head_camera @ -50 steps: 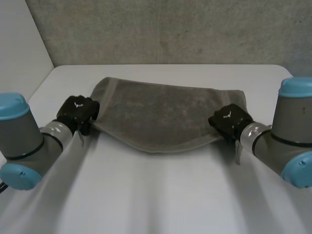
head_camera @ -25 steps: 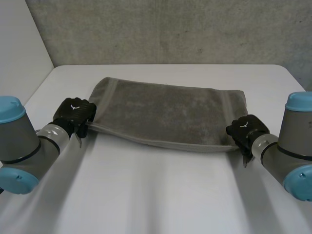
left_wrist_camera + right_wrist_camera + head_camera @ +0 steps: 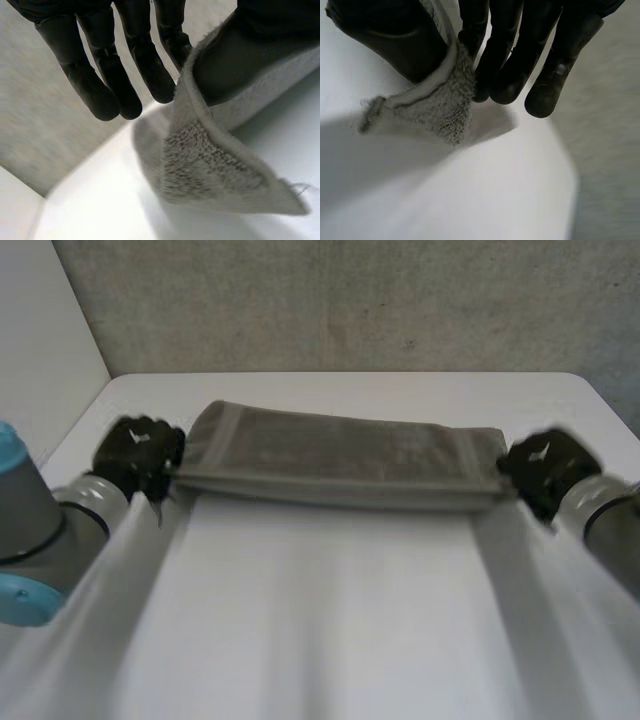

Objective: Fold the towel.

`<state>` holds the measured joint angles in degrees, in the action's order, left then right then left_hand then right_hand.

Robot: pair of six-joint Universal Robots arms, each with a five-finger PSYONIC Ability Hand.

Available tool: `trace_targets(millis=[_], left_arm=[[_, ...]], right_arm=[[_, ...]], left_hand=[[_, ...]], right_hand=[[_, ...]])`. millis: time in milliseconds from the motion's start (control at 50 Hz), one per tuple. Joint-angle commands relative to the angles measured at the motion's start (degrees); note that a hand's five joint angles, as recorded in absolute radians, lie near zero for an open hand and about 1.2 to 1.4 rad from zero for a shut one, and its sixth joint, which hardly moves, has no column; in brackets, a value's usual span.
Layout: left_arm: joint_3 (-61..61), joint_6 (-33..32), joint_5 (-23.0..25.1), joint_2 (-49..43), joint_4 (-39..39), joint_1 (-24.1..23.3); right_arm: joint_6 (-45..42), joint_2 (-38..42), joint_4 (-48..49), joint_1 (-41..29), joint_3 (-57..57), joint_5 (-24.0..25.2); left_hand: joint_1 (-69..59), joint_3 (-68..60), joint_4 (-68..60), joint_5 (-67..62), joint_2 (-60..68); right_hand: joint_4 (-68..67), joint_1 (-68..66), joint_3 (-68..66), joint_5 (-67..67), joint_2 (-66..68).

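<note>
The towel [image 3: 340, 455] stretches across the far half of the table [image 3: 330, 620], with the left hand [image 3: 135, 445] and right hand [image 3: 545, 465] each pinching one corner between thumb and fingers, so both should move evenly and keep it taut to align the edges.

A grey terry towel [image 3: 340, 455] is stretched in a long narrow band across the far side of the white desk [image 3: 330, 620]. The robot's black left hand [image 3: 135, 445] grips one end and its black right hand [image 3: 545, 465] the other, before a rough concrete wall [image 3: 350, 300].
</note>
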<state>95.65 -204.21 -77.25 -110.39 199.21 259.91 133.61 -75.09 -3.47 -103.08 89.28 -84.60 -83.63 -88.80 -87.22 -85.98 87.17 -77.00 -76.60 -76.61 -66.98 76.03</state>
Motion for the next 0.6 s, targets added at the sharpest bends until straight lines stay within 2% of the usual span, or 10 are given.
trace_targets(millis=[20, 160, 300, 400, 480, 600], left_arm=[[0.33, 0.39, 0.26, 10.46, 0.21, 3.15], [3.92, -0.40, 0.87, 17.92, -0.23, 3.77], [9.03, -0.84, 0.96, 19.68, -0.23, 3.85], [11.76, -3.74, 1.40, 17.75, -0.14, 3.94], [12.81, -10.31, 1.84, 12.41, -0.58, 3.94], [12.72, -15.34, 1.84, 6.95, -0.32, 3.94]], right_arm=[[0.07, -10.69, 2.32, 1.65, -0.59, 4.71], [-0.28, -13.33, -5.04, 4.72, -0.42, 6.73], [-0.63, -13.15, -9.89, 6.31, 1.33, 7.08], [-2.39, -12.45, -11.65, 7.45, 3.27, 6.99], [-4.50, -10.70, -12.97, 9.30, 4.59, 8.13], [-4.68, -8.67, -13.14, 9.65, 4.50, 10.33]], left_hand=[[3.63, 8.80, 7.22, 15.98, -7.17], [3.63, 8.80, 7.22, 15.98, -7.17], [3.63, 8.80, 7.22, 15.98, -7.17], [3.63, 8.80, 7.22, 15.98, -7.17], [3.63, 8.80, 7.22, 15.98, -7.17], [3.63, 8.80, 7.22, 15.98, -7.17]], right_hand=[[-3.00, -3.40, -3.39, -3.02, 3.97], [-3.00, -3.40, -3.39, -3.02, 3.97], [-3.00, -3.40, -3.39, -3.02, 3.97], [-3.00, -3.40, -3.39, -3.02, 3.97], [-3.00, -3.40, -3.39, -3.02, 3.97], [-3.00, -3.40, -3.39, -3.02, 3.97]])
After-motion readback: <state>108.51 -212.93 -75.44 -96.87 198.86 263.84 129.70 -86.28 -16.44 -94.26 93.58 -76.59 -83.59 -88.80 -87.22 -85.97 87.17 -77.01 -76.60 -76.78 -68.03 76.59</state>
